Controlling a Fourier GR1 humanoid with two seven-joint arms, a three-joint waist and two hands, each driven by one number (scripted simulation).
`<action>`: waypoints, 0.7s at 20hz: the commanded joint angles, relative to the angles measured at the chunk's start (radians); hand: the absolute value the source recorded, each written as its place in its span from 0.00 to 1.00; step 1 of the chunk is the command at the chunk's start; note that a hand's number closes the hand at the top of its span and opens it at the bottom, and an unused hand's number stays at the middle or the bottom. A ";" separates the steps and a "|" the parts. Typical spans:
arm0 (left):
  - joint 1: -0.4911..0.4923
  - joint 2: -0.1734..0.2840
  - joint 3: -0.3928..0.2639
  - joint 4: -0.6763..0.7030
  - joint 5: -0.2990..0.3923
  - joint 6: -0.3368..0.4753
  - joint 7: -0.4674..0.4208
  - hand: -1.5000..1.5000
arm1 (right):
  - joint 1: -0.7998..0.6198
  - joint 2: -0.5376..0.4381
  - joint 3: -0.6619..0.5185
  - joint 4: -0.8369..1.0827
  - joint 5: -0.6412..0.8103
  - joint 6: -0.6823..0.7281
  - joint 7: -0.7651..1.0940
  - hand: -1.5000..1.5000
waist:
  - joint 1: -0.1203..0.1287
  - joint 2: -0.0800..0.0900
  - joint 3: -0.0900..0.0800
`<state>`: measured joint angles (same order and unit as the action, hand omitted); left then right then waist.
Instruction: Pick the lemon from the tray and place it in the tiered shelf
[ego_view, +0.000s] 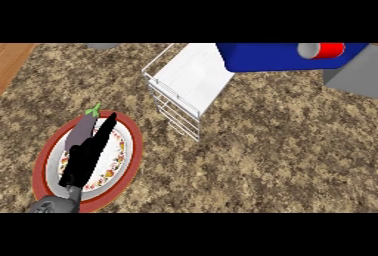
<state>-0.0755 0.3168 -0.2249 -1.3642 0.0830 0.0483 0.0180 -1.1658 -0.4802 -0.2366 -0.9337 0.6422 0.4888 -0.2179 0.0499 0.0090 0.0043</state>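
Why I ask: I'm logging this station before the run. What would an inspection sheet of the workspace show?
Surface: speckled granite counter; wood strip at far left.
Job's things: white wire shelf top centre, nothing seen in it; no lemon seen; red-rimmed plate at left holds an eggplant.
Clutter: red-and-grey cylinder on the job's blue tray; grey block at right.
Hands: left hand open, fingers straight over the plate beside the eggplant; right hand not in view.
Cables: nothing seen.
Surroundings: grey object cut off at the top edge.
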 joint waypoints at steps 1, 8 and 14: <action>-0.005 -0.001 0.002 0.045 0.000 -0.030 -0.022 0.50 | -0.137 0.076 0.020 0.189 0.062 -0.134 0.032 1.00 | 0.011 0.011 -0.006; -0.023 -0.010 -0.004 0.022 -0.013 -0.032 0.014 0.50 | -0.292 0.111 0.060 0.412 0.125 -0.201 -0.051 1.00 | 0.021 0.016 -0.005; 0.006 -0.030 -0.011 -0.002 -0.029 -0.010 0.019 0.50 | -0.312 0.190 0.099 0.544 0.181 -0.285 -0.110 1.00 | 0.023 0.016 -0.005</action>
<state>-0.0884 0.3017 -0.2237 -1.3780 0.0683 0.0299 0.0346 -1.4535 -0.3291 -0.1603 -0.4769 0.7900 0.2455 -0.2946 0.0722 0.0216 0.0020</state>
